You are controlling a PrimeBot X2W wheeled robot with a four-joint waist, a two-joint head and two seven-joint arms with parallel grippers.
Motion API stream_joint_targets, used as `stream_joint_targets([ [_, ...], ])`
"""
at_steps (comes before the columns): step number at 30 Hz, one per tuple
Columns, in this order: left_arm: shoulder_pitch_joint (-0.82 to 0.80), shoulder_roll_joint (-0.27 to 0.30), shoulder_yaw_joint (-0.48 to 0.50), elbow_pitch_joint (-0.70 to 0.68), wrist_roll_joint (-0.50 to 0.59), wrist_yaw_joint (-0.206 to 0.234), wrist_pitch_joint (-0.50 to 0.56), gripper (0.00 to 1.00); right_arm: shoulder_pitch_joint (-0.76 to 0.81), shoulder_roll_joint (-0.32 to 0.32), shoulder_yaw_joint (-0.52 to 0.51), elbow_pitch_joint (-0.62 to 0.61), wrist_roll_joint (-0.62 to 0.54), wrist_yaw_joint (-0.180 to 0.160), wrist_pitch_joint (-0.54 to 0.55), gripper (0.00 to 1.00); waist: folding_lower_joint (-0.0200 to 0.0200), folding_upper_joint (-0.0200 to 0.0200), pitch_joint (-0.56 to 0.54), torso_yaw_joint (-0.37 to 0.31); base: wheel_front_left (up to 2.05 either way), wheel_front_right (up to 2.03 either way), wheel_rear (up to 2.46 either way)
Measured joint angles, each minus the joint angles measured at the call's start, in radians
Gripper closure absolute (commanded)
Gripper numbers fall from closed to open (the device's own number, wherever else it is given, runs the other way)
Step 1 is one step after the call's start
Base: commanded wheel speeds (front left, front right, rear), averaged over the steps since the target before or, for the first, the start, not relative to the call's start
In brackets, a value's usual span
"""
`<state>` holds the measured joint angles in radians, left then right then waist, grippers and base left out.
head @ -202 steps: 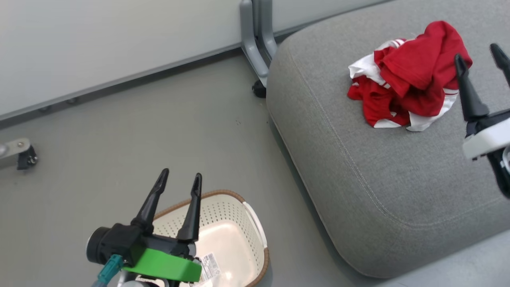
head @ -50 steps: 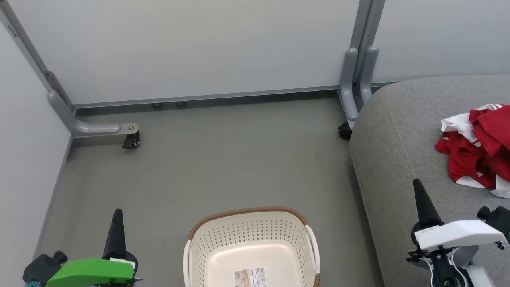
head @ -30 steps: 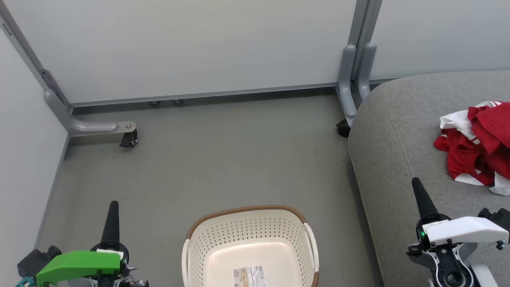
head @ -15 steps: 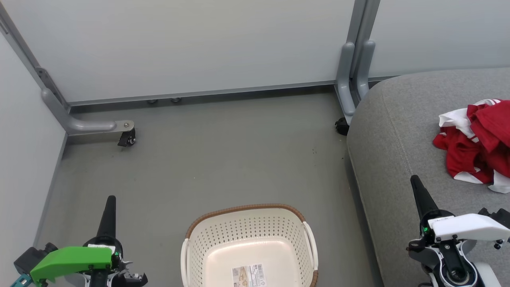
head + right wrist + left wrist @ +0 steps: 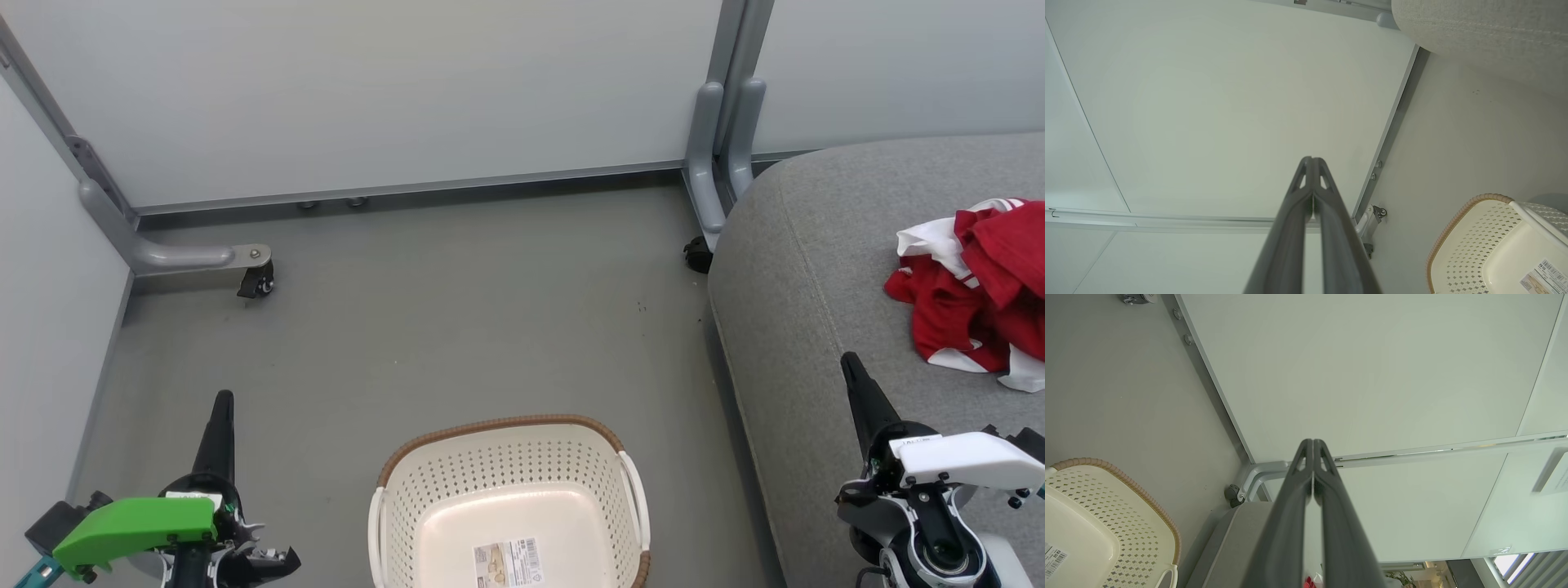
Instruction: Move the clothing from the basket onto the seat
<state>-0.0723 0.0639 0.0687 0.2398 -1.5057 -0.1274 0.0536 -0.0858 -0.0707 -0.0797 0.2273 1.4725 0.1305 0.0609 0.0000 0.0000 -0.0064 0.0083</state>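
Smooth pale grey-white partition panels point(image 5: 408, 90) close two sides, framed in grey metal. A curved grey metal foot point(image 5: 188, 257) with a small black castor point(image 5: 255, 283) rests on the matte grey floor point(image 5: 457, 327); a paired grey upright post point(image 5: 722, 147) stands farther right. Light is soft and even. The left wrist view shows what may be a bright slatted window point(image 5: 1531, 565).

clothing point(image 5: 971, 282): right part cut off by the right edge of the head view
basket point(image 5: 502, 426): near side lost below the bottom edge, lower centre
paper label point(image 5: 508, 563): print too small to read; lower end clipped
seat point(image 5: 800, 310): runs off the right and bottom edges
left gripper point(image 5: 222, 398): base cut by the bottom edge, lower left
right gripper point(image 5: 849, 359): base cut at the lower right corner
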Motion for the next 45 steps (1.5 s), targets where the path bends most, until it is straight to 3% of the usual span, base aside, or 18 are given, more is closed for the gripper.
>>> stream_joint_targets([
  [22, -0.026, 0.000, 0.024, 0.004, -0.118, 0.000, 0.043, 1.00, -0.017, 0.012, -0.021, 0.016, 0.146, 0.000, 0.043, 1.00, 0.0000, 0.0000, 0.010, -0.008, 0.00, 0.00, 0.00],
  [45, -0.030, -0.004, 0.028, 0.004, -0.121, 0.000, 0.050, 1.00, -0.020, 0.014, -0.026, 0.017, 0.147, 0.000, 0.045, 1.00, 0.0000, 0.0000, 0.010, -0.008, 0.00, 0.00, 0.00],
])
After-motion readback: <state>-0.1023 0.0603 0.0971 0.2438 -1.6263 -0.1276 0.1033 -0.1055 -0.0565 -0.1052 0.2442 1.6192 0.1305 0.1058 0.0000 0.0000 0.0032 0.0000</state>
